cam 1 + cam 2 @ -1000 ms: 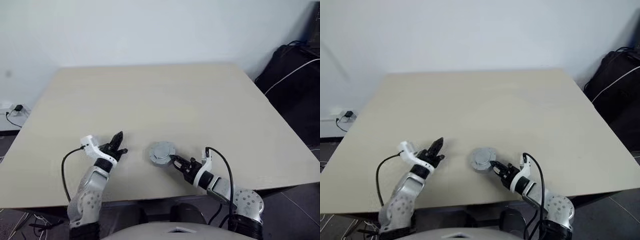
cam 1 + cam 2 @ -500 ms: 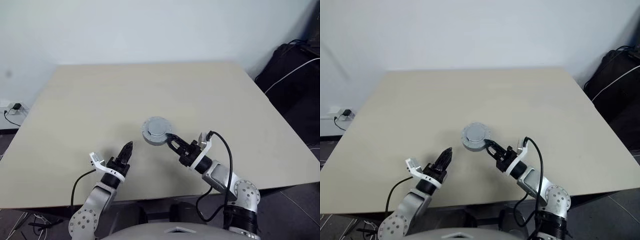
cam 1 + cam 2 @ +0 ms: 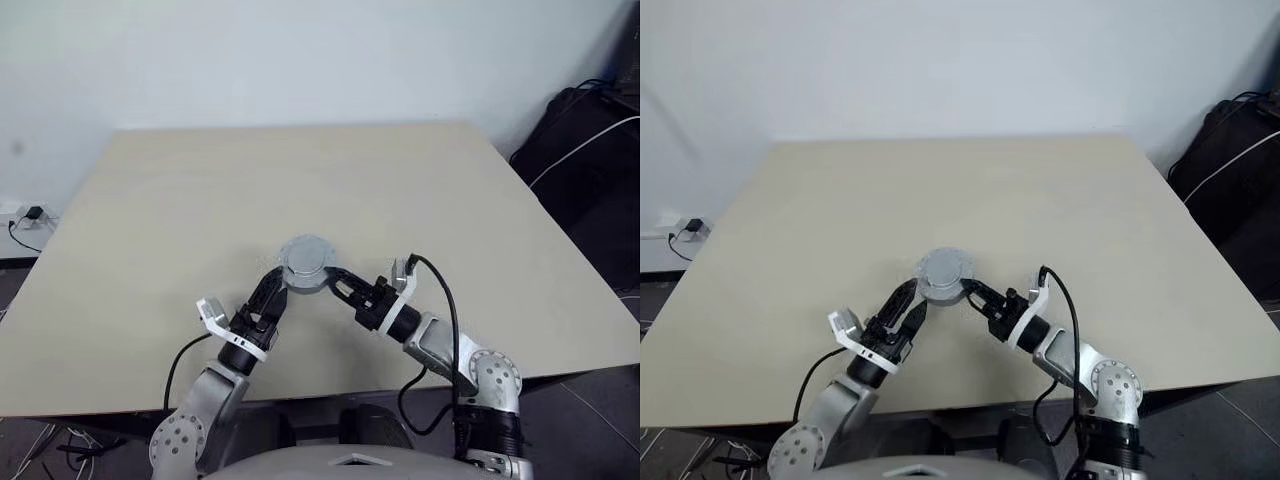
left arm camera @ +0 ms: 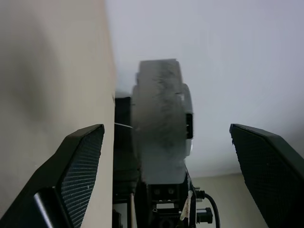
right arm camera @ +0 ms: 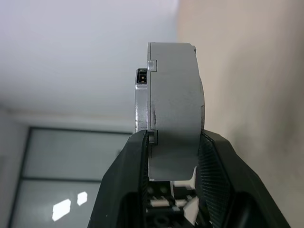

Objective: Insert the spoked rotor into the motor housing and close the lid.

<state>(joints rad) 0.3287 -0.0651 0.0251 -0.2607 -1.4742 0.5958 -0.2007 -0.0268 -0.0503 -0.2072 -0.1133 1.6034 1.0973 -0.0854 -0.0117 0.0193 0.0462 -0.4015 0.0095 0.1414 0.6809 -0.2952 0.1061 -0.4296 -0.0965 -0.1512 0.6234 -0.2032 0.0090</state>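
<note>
The right gripper (image 3: 335, 279) clamps the grey motor housing (image 3: 306, 263) edge-on above the near-middle of the bare table (image 3: 150, 200). The left gripper (image 3: 269, 296), fingers spread wide and empty, flanks it. A black bag (image 3: 585, 150) sits far right.

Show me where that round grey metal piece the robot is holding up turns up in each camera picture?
Left eye view: motor housing, centre, above the table.
Right eye view: centre, just left of the right gripper.
Left wrist view: edge-on, between the open left gripper's fingers.
Right wrist view: edge-on, clamped.
Shared landmark: the beige table.
</note>
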